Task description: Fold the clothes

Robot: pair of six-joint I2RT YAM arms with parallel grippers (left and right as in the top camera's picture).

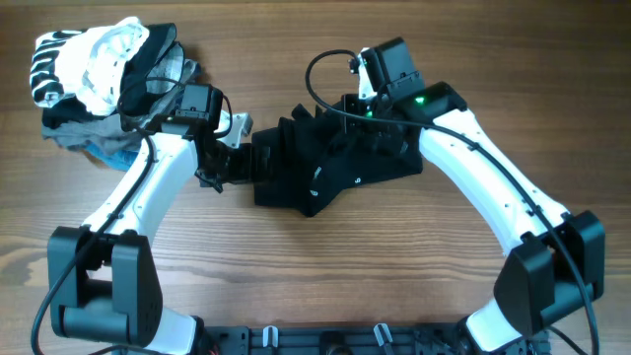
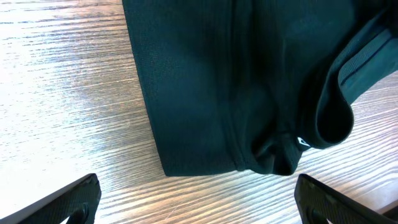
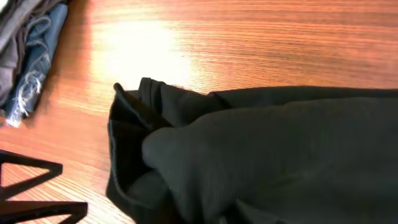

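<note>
The left pincer [image 2: 198, 186] is hovering with its two fingers [image 2: 68, 199] standing wide apart, and only bare worktop [image 2: 62, 93] is lying between them. Just ahead of the fingertips, the black garment [image 2: 205, 93] is lying on the worktop, presenting a straight folded edge. A small white mark [image 2: 303, 143] is showing at the puckered corner beside a loose, curling hem. The garment is stretching away from this pincer toward the right pincer [image 1: 357, 106], which is raised well above the opposite, bunched side. There the cloth is heaping up directly beneath and in front of it. That pincer is standing nearly shut. Farther off, behind the left pincer's wrist and well apart from the right pincer, a pile of striped, grey and denim clothes [image 1: 99, 69] is resting.
</note>
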